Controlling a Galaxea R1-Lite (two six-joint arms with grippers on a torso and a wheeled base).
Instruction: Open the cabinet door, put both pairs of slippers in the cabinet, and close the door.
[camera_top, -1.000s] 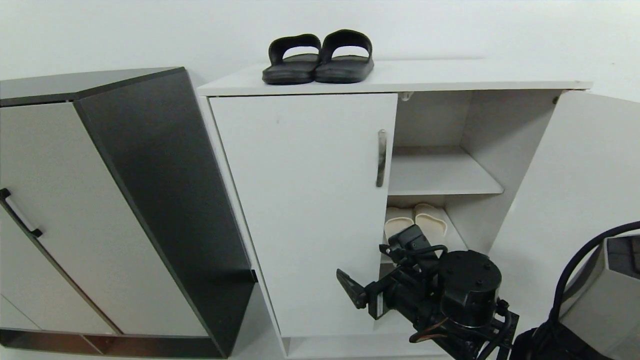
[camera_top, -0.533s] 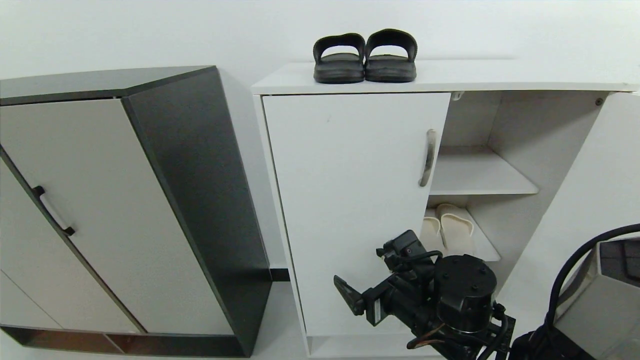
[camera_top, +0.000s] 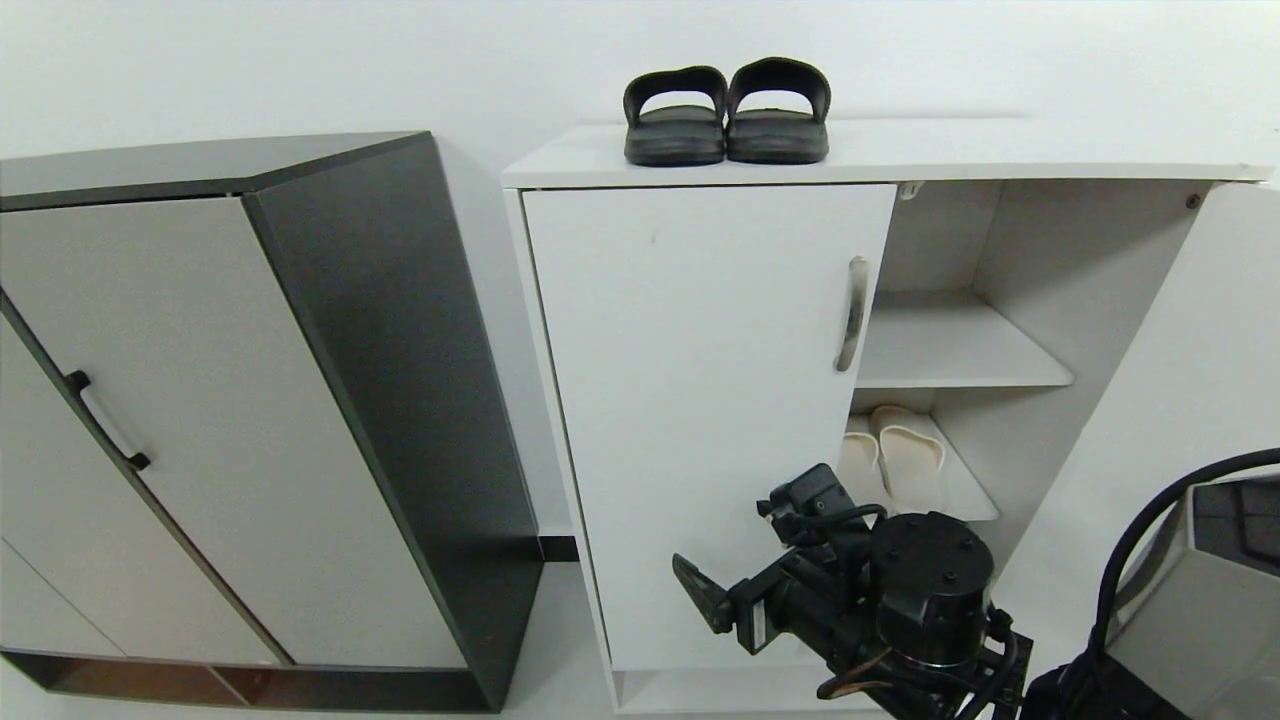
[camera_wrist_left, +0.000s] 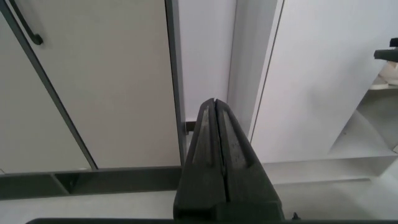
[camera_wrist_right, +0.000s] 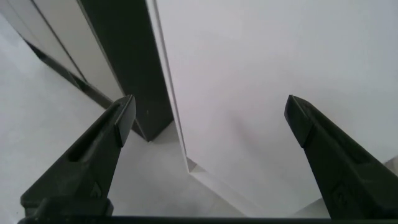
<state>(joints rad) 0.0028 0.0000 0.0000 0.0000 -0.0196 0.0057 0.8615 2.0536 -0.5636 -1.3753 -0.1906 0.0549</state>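
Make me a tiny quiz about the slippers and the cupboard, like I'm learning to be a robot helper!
1. True or false: the pair of black rubber slippers sits inside the white wooden cabinet.
2. Where is the pair of cream foam slippers? A) upper shelf B) lower shelf C) floor.
3. Fill in: the right tool's fingers are ____.
Key: 1 false, they sit on top; 2 B; 3 open.

I find no legible text, labels, numbers or signs on any surface in my views.
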